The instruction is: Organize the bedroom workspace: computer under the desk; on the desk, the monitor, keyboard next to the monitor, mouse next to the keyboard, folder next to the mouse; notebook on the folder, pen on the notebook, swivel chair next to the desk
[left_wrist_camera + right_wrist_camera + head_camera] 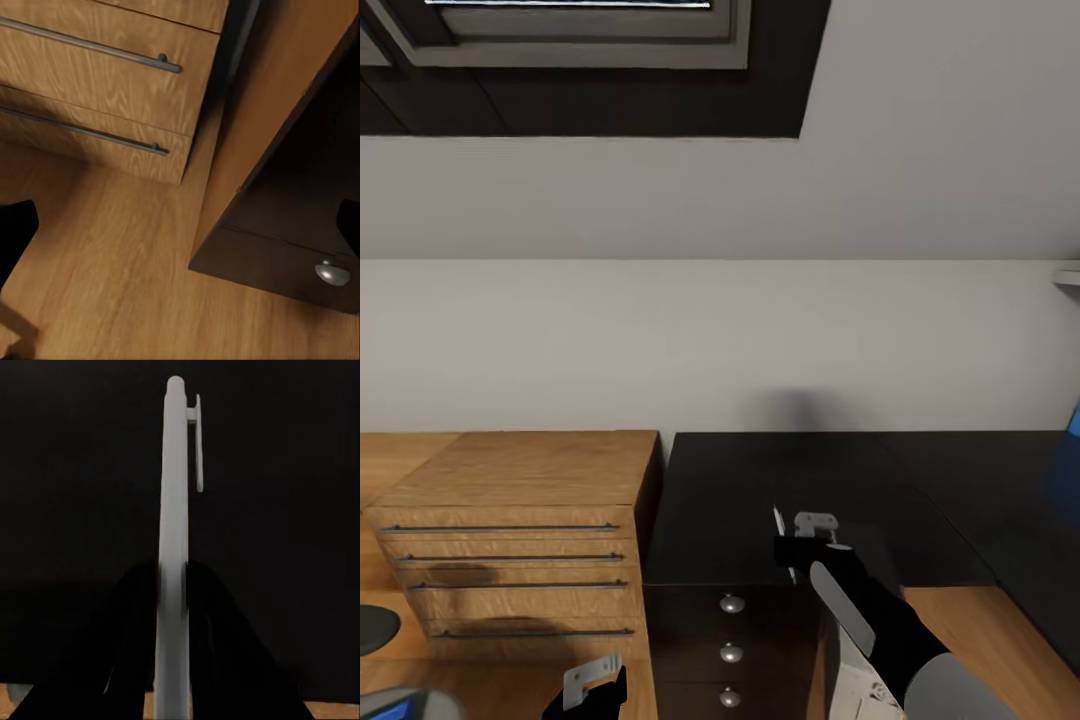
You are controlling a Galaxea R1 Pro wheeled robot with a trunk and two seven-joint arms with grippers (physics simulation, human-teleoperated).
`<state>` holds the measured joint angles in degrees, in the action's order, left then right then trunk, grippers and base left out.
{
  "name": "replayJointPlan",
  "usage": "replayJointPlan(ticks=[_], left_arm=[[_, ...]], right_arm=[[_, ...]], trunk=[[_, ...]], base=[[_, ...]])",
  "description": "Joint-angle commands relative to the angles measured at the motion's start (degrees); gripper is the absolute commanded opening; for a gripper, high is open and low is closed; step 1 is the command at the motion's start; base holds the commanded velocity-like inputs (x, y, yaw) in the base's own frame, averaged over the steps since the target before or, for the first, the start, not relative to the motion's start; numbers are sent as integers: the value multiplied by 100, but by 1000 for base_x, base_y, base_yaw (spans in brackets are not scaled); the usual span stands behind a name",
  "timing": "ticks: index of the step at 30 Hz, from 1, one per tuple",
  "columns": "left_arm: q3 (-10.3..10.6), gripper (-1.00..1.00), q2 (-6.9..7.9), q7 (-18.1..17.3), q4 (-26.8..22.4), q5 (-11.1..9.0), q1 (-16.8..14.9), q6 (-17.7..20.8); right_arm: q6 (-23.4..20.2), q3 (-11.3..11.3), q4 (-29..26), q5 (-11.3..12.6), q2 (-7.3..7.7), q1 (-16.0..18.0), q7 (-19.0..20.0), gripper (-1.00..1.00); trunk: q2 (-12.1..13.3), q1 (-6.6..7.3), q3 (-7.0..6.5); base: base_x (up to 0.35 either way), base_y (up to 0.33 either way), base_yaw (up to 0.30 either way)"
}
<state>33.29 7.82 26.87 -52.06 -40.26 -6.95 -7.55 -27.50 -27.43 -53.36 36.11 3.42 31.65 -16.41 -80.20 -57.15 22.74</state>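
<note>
Left tool (595,690) is hanging low beside the wood cabinet (510,530); can't tell its opening. Right tool (792,548) is pinching the pen (174,547) over the black table (760,490), above the table's knobbed drawers (732,650). Monitor (1073,420) is sitting far right of it.

The monitor (1073,432) is cut off at the head view's right edge, only a blue sliver showing
</note>
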Motion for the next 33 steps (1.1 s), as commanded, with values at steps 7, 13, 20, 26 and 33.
replayJointPlan(ticks=[7, 13, 20, 26, 33], left_arm=[[37, 100, 9, 37, -3, -58, -8, -45], [37, 100, 9, 37, -4, -60, -8, -46], [41, 100, 9, 29, -4, -56, -8, -45], [38, 100, 9, 31, -5, -52, -8, -45], [31, 100, 10, 46, -38, -52, -8, -53]], right_arm=[[5, -26, 103, 56, -68, 30, -41, -100], [24, -32, 498, 39, -99, 148, -38, -100], [478, -35, 1404, -342, -329, 435, -34, -100], [1245, -35, 2403, -543, -492, 760, -24, -100], [1700, -43, 2898, -665, -606, 907, -4, -100]], trunk=[[-4, -3, 7], [-4, -3, 7], [-4, -3, 7], [-4, -3, 7], [-4, -3, 7]], base=[[117, 49, 0], [149, 45, 0], [65, 9, 0], [209, 1, 0], [35, 0, 0]])
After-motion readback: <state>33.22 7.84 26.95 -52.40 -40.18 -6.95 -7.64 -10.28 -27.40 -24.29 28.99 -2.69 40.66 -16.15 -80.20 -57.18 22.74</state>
